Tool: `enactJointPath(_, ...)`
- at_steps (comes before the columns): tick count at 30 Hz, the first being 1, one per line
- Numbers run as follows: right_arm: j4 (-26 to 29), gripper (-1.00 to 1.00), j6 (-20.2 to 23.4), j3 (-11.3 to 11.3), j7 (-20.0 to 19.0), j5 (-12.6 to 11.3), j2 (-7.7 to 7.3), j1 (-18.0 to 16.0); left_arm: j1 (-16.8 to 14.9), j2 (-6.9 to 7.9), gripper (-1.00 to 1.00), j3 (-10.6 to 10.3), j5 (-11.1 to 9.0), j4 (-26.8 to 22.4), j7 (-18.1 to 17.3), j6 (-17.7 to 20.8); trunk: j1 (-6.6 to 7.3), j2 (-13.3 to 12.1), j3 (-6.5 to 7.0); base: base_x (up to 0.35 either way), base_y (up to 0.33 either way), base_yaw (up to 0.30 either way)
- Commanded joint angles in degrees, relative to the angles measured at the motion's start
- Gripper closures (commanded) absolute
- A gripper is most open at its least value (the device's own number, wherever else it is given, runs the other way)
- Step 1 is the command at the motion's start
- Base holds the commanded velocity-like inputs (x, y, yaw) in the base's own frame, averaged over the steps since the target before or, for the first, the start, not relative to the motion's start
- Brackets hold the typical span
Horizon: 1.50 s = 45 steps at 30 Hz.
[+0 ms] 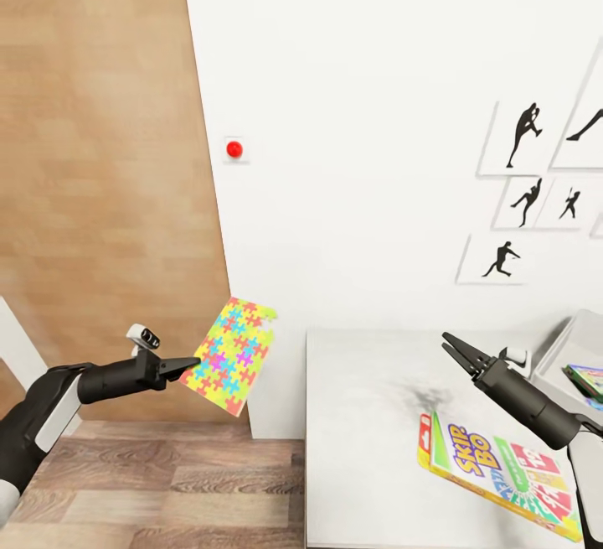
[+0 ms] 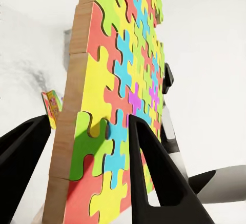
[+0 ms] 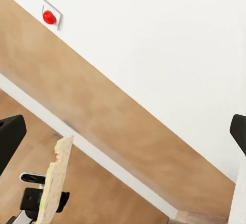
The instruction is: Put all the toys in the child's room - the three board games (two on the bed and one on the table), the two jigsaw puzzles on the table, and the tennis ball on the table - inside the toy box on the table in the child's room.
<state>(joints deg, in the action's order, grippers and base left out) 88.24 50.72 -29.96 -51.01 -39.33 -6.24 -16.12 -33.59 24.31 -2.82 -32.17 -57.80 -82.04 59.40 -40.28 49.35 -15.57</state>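
A jigsaw puzzle [image 1: 230, 356], a flat board of bright interlocking pieces, hangs in the air left of the table [image 1: 360, 415], over the wooden floor. My left gripper [image 1: 191, 362] is shut on its left edge, near the lower corner. In the left wrist view the puzzle [image 2: 123, 80] stands between the two black fingers [image 2: 159, 178]. The "SKIP-BO" board game [image 1: 494, 465] lies flat on the table under my right arm. My right gripper [image 1: 450, 345] hovers open above the table with nothing in it. The toy box [image 1: 559, 356] stands at the table's far right, with a coloured box [image 1: 586, 377] inside. From the right wrist the puzzle [image 3: 54, 183] shows edge-on.
A white wall with a red button plate [image 1: 234, 148] and several silhouette pictures [image 1: 511, 197] rises behind the table. A wood-panelled wall [image 1: 100, 155] stands to the left. Wooden floor [image 1: 167, 482] lies beside the table's left edge.
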Motion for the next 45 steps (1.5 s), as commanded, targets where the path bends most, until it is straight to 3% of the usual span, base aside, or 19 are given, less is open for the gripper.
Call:
enactJointPath(1, 0.00, -1.00, 0.26, -0.05, -0.15, 0.02, 0.00, -0.05, -0.06, 0.05, 1.00, -0.13, -0.02, 0.03, -0.17, 0.60, 0.22, -0.36, 0.11, 0.000, 0.000, 0.000)
enactJointPath(16, -0.08, -1.00, 0.12, 1.41, -0.06, 0.04, -0.04, -0.05, -0.07, -0.05, 1.00, 0.01, 0.96, 0.06, 0.02, 0.47, 3.51, -6.38, 2.80, 0.000, 0.000, 0.000)
enactJointPath(33, 0.07, -1.00, -0.01, 1.51, -0.04, 0.76, 0.00, -0.05, -0.07, -0.07, 1.00, 0.02, 1.88, 0.06, 0.04, 0.28, 7.25, -13.19, 5.85, 0.000, 0.000, -0.004)
enactJointPath(45, 0.17, -1.00, 0.07, 1.50, -0.10, 0.81, 0.00, -0.05, -0.07, -0.06, 1.00, 0.06, 2.01, 0.06, 0.04, 0.32, 9.88, -18.01, 8.01, 0.000, 0.000, -0.237)
